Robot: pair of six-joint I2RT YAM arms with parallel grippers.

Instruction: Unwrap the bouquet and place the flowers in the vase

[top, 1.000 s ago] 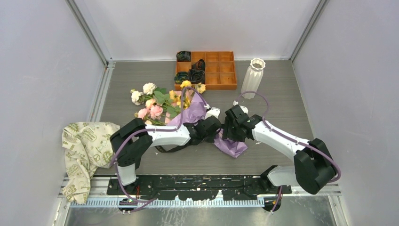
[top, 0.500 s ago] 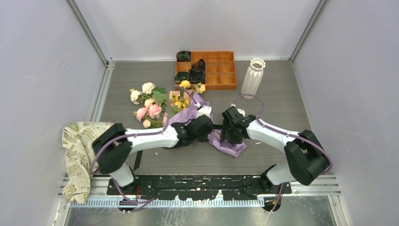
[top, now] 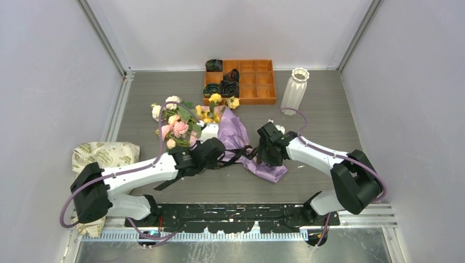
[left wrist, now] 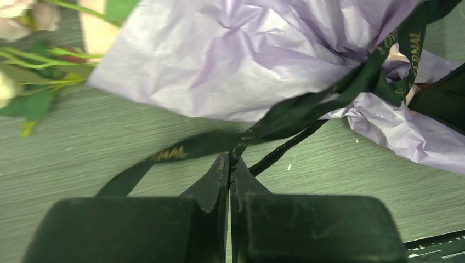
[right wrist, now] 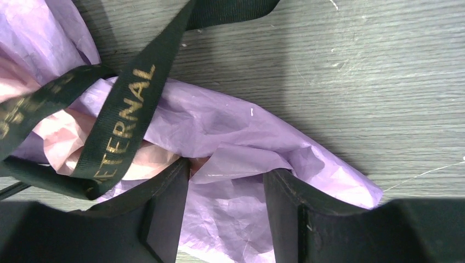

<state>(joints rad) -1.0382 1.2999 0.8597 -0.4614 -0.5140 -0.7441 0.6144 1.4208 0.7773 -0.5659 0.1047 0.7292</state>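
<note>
The bouquet [top: 189, 123] lies on the table's left middle, its flowers [top: 175, 121] pointing to the back left and its crinkled purple paper [top: 234, 137] trailing to the right. My left gripper [top: 221, 156] is shut on the black ribbon [left wrist: 285, 112], which runs taut from its tips [left wrist: 230, 160] up to the paper [left wrist: 247, 55]. My right gripper [top: 262, 155] sits low over the wrap's tail end. Its fingers [right wrist: 227, 169] are part open around a fold of purple paper [right wrist: 241, 192], beside the gold-lettered ribbon [right wrist: 123, 118]. The white ribbed vase [top: 295, 90] stands upright at the back right.
An orange compartment tray [top: 263, 94] with dark rolled rosettes [top: 225, 87] sits at the back centre, left of the vase. Crumpled beige patterned paper [top: 101, 156] lies at the near left edge, partly under my left arm. White walls close in three sides.
My left gripper closed on the ribbon and drew back to the left, pulling it taut. The flowers and upper paper stayed almost in place. My right gripper hardly moved.
</note>
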